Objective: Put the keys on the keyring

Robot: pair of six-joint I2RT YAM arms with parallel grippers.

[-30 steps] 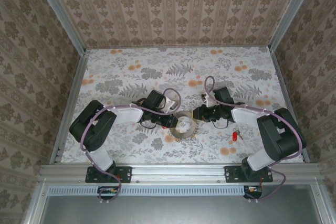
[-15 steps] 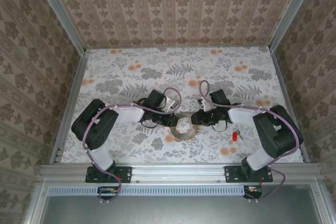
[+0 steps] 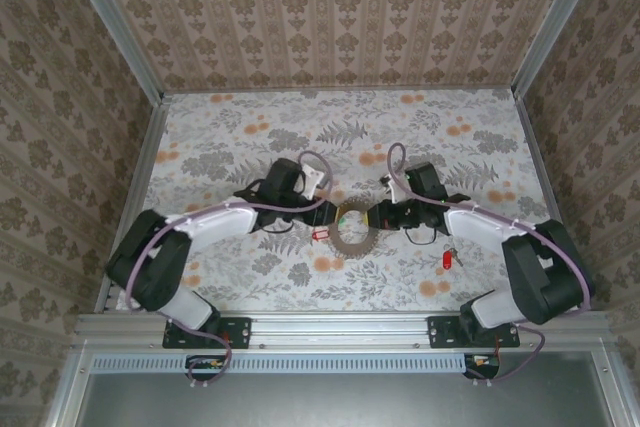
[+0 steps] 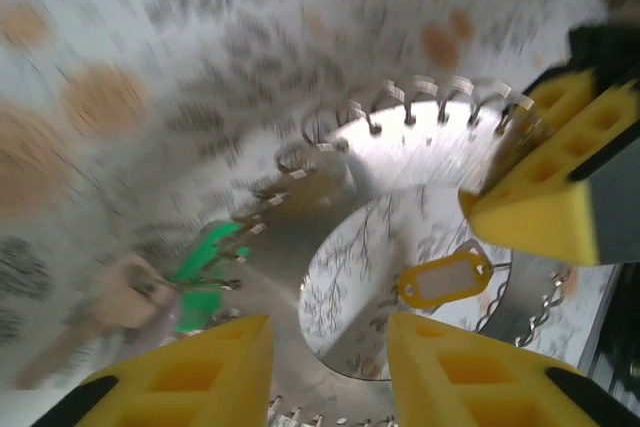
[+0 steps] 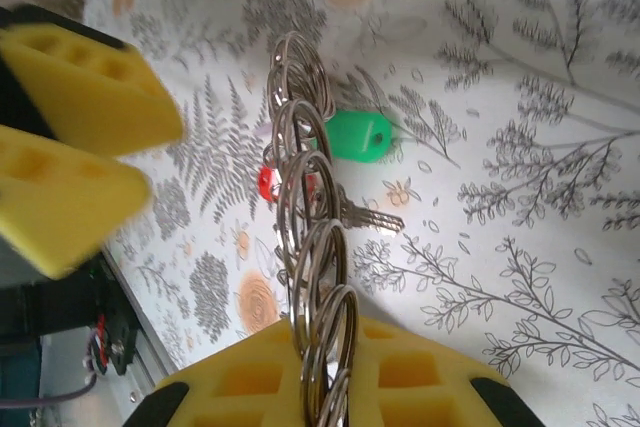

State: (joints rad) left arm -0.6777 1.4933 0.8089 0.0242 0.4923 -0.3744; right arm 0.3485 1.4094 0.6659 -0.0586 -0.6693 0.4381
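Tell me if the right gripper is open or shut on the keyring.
Shut on it: the right gripper pinches the keyring between its yellow fingers, no gap showing in the right wrist view.

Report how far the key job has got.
Seemingly done: a green key and a red key sit at the keyring, though threading is unclear. In hand: the right gripper has its jaws shut on the keyring, the left gripper beside it, jaws apart. Left: a second red key lies loose on the table, apart from the keyring.
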